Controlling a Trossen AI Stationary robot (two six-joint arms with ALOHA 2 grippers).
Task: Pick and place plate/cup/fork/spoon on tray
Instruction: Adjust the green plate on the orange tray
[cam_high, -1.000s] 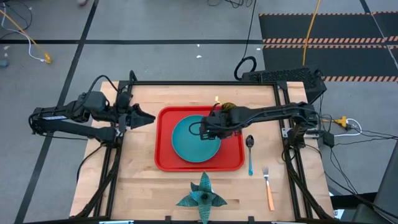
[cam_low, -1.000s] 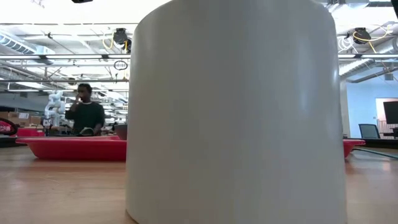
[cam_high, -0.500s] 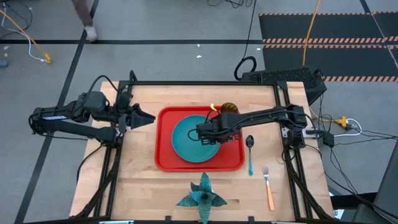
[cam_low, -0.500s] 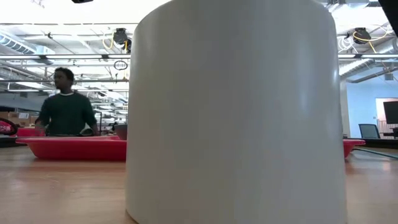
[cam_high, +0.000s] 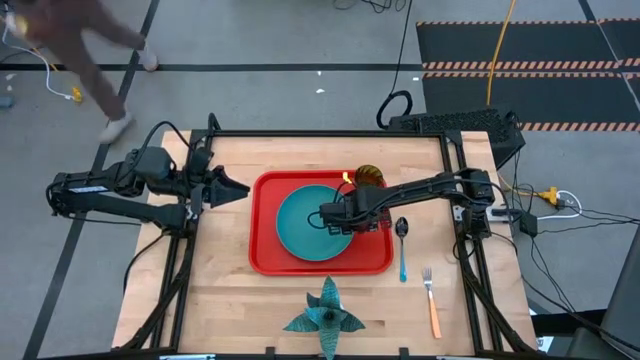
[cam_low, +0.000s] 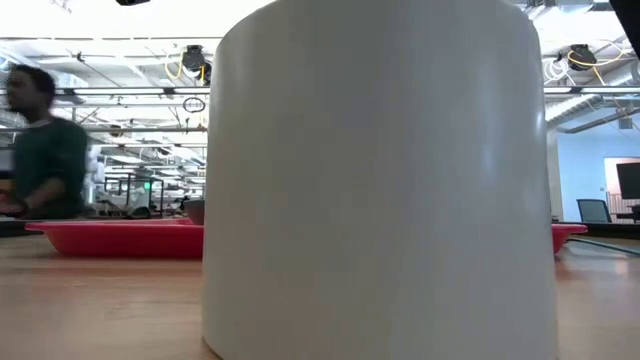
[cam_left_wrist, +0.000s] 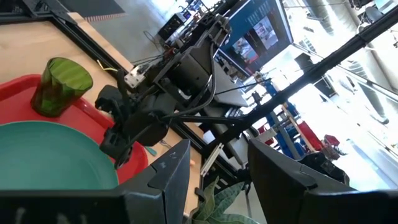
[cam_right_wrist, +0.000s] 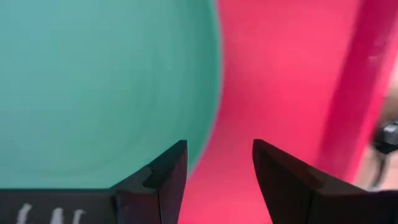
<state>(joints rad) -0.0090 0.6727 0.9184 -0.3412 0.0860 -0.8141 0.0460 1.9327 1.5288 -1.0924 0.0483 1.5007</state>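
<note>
- Spoon, a slim one with a dark metal bowl and a light blue handle, lies on the bare wood just outside the right rim of the large red rectangular plastic tray, its long axis running from the table's far edge toward the near edge, bowl at the far end.
- Beside it, nearer the table's near right corner, lies the slim fork with silver tines and an orange handle, roughly parallel, tines toward the far edge.
- On the tray rest the round flat teal plate and, at its far right corner, the small translucent olive-green cup.
- Over the plate's right edge hovers the right gripper, jaws apart and empty; the spoon lies behind it, out toward this arm's own base, so I judge it the nearer arm, needing to draw back across the rim and close across the handle's width.
- Beyond the tray's left rim waits the left gripper, jaws apart, holding nothing.
</note>
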